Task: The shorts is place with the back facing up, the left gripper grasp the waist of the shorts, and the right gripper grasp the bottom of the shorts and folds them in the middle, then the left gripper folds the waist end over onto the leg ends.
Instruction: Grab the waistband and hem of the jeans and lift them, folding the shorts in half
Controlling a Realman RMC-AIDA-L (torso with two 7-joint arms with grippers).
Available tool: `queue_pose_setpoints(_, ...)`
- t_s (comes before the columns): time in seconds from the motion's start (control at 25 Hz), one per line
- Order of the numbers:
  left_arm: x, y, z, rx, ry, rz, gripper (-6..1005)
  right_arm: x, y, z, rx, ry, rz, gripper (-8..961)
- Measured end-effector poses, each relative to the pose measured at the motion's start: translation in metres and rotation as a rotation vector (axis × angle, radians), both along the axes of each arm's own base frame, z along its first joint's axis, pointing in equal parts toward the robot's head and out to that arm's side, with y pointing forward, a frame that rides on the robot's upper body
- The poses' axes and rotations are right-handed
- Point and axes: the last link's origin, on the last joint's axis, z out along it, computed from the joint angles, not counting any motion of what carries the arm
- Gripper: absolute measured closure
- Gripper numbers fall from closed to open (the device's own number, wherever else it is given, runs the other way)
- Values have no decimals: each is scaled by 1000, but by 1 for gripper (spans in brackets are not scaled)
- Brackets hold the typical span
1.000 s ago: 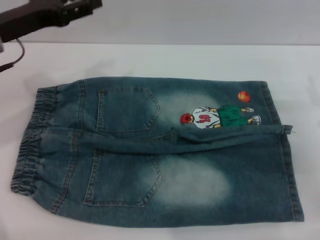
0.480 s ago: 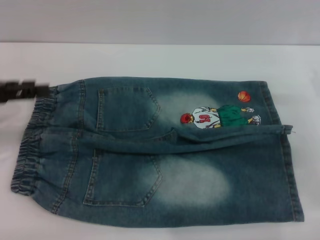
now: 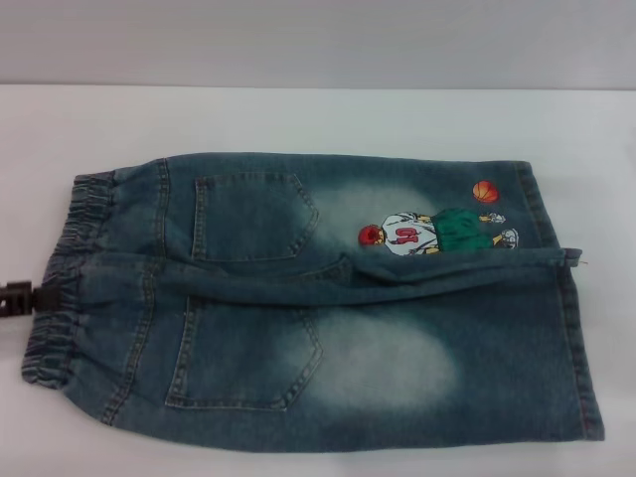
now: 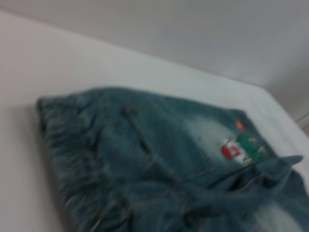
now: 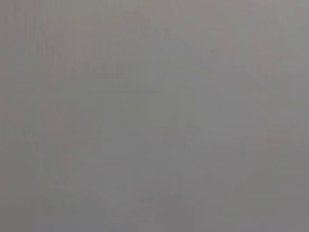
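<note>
The blue denim shorts (image 3: 318,298) lie flat on the white table (image 3: 328,119), back pockets up. The puckered waist end (image 3: 62,278) points to the left and the straight leg hems (image 3: 574,328) to the right. A cartoon basketball player print (image 3: 437,231) is on the far leg. My left gripper (image 3: 22,298) shows as a small black tip at the head view's left edge, above the middle of the waistband. The left wrist view shows the shorts (image 4: 159,164) from the waist side. My right gripper is out of view.
Bare white tabletop surrounds the shorts on the far side and at both ends. A grey wall (image 3: 318,40) rises behind the table. The right wrist view shows only plain grey.
The left arm came down from the far left corner, along the left edge, and its tip now sits lower, at the middle of the waistband. The shorts have not moved.
</note>
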Motion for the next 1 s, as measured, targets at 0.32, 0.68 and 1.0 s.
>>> queue_pose_setpoints(0.32, -13, -12, -8, -7, 13, 67, 216, -6, 5, 2, 3, -13, 23, 147)
queue_pose_setpoints(0.68, -27, -20, -15, -35, 54, 144, 218, -7, 7, 4, 4, -17, 28, 147)
queue_pose_setpoints(1.0, -32, -22, -17, -40, 80, 181, 220, -7, 7, 3, 1, -23, 24, 148)
